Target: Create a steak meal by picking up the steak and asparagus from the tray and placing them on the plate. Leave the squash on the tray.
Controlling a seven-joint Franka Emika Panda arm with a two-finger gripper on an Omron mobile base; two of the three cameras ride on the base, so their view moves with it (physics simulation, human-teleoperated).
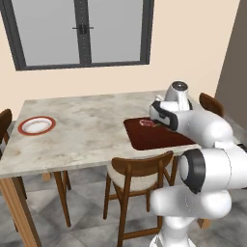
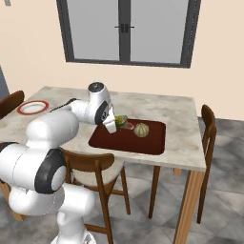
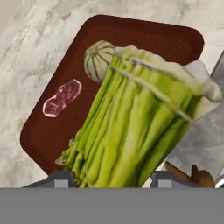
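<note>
My gripper (image 3: 113, 179) is shut on the asparagus (image 3: 131, 127), a bundle of green stalks held close to the hand camera, above the dark red-brown tray (image 3: 144, 37). In the right base view the gripper (image 2: 114, 126) hangs over the tray's (image 2: 143, 143) left part with the asparagus (image 2: 120, 119) in it. The pinkish steak (image 3: 61, 98) lies flat on the tray, and the round pale squash (image 3: 98, 59) sits beside it. From the right base the squash (image 2: 140, 129) is right of the gripper. The red-rimmed white plate (image 1: 37, 125) sits at the table's far left end.
The marble table (image 1: 87, 125) runs wide between tray and plate. A wooden chair (image 1: 140, 176) is tucked under the near edge below the tray. Another chair (image 2: 207, 128) stands at the right end, and one more chair (image 1: 4, 123) by the plate.
</note>
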